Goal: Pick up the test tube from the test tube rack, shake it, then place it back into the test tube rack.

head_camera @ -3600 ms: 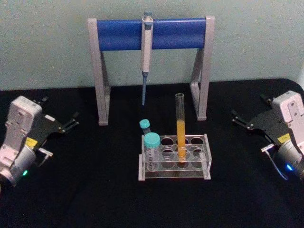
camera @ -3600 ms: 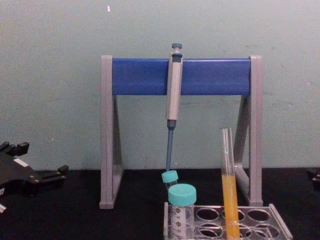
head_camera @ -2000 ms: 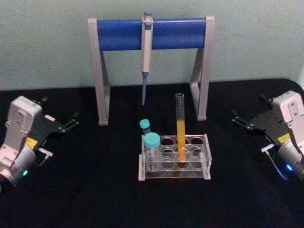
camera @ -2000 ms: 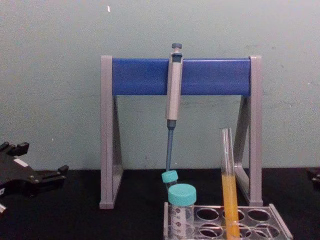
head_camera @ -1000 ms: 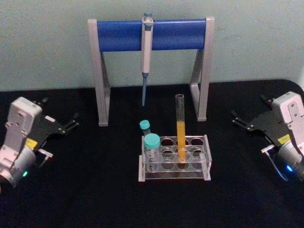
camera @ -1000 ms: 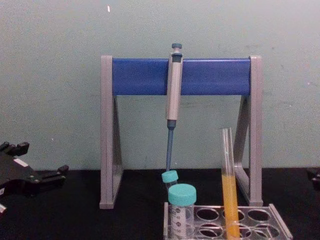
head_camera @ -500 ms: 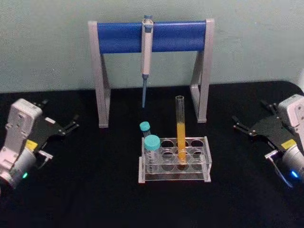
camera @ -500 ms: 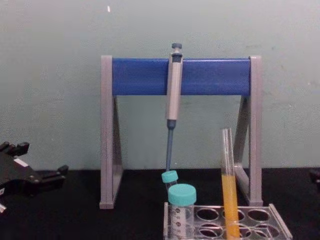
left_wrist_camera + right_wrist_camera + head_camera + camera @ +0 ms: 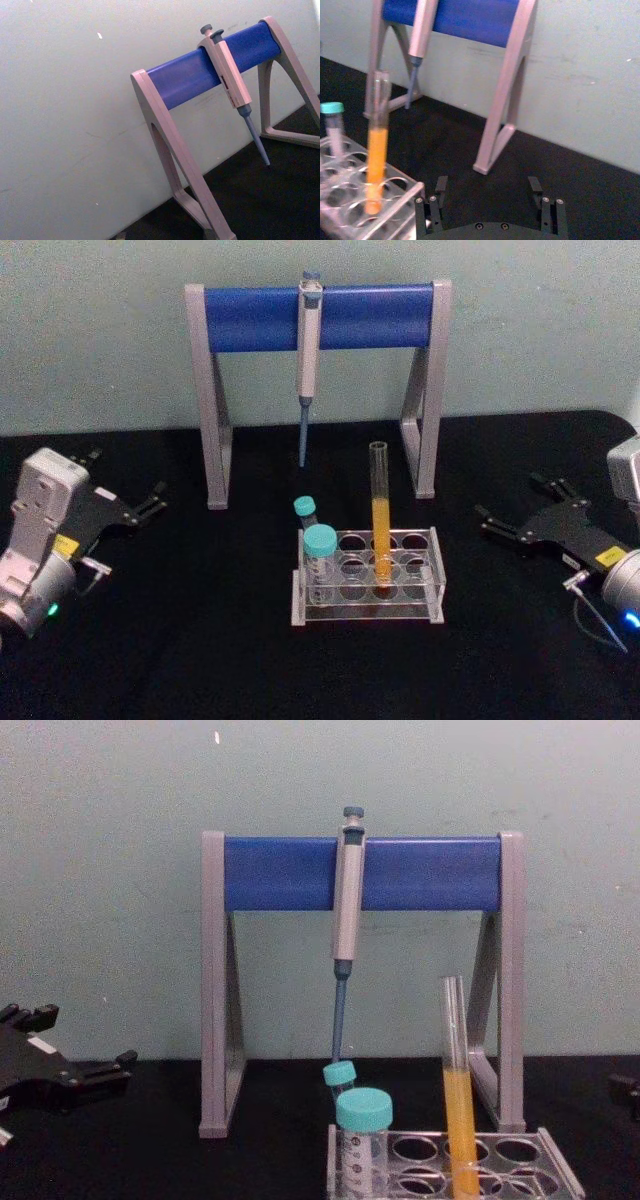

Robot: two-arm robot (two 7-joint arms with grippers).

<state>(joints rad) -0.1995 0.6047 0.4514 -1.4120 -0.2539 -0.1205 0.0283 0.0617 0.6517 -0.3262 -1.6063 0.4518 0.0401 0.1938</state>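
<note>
The test tube (image 9: pixel 380 502) stands upright in the test tube rack (image 9: pixel 365 609) at the table's middle, orange-yellow liquid filling its lower half. My right gripper (image 9: pixel 508 498) hangs open to the right of the rack, well apart from it, fingers pointing toward the tube. In the right wrist view the right gripper (image 9: pixel 487 187) is open and holds nothing, with the test tube (image 9: pixel 377 145) and rack (image 9: pixel 404 206) ahead and off to one side. My left gripper (image 9: pixel 128 480) is parked open at the far left. The chest view shows the test tube (image 9: pixel 458 1090) in the rack (image 9: pixel 560 1172).
Two teal-capped vials (image 9: pixel 320 540) stand in the rack's left holes. Behind the rack is a tall blue-and-grey pipette stand (image 9: pixel 320 315) with a pipette (image 9: pixel 307 350) hanging from its bar. Black tabletop lies between each gripper and the rack.
My right gripper has dropped lower and moved left toward the rack, still open. The left arm, tube and rack have not moved.
</note>
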